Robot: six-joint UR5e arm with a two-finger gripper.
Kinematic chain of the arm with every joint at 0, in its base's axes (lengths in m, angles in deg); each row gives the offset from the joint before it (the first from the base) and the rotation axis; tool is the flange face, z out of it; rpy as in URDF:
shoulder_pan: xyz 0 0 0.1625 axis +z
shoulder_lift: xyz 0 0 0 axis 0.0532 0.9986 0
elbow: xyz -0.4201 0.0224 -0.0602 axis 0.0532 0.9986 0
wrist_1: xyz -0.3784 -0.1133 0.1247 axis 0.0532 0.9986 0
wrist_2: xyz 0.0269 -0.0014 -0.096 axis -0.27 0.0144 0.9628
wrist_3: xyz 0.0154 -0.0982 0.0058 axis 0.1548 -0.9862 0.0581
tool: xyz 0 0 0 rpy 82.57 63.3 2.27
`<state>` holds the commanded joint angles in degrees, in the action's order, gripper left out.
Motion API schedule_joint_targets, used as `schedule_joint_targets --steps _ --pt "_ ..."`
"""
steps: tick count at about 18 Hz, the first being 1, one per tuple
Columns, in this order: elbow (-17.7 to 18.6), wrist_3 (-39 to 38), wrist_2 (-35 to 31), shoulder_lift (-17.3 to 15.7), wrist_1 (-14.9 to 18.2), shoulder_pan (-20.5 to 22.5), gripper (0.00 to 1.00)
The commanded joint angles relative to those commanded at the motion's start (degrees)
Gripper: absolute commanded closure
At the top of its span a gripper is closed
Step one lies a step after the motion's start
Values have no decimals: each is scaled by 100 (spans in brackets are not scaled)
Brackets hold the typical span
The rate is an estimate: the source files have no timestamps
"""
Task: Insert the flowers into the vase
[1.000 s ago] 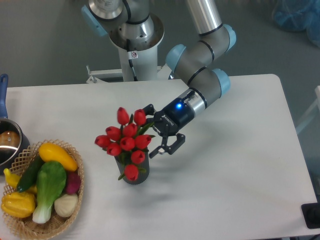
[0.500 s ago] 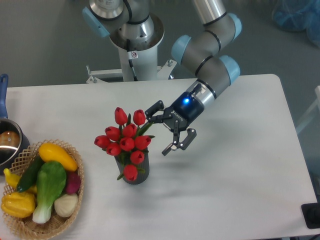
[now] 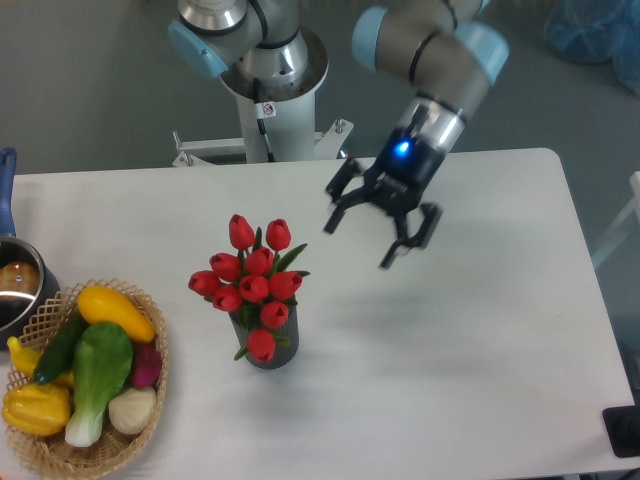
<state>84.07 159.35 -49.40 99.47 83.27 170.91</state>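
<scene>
Gripper [image 3: 373,229] spread, apart from flowers [image 3: 251,282]; basket [image 3: 150,420] far left

A robotics lab: an arm [image 3: 430,60] on a pedestal [image 3: 270,110] behind a plain white counter [image 3: 480,380], bare grey floor [image 3: 80,90], toy vegetables in a basket [image 3: 150,420].

No readable text; small sticker on robot base [image 3: 262,108], print too small to read.
</scene>
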Motion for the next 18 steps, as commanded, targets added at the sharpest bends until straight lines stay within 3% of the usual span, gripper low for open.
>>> schedule_joint_targets --steps 3,6,8,12,18 --pt "-229 -45 -974 -394 61 133 0" --pt "-396 25 -2658 -869 220 90 0" --pt "-545 43 -3356 -915 237 80 0" --pt "-573 340 -3719 -959 298 89 0" --pt "-581 1414 -4273 -1029 711 168 0"
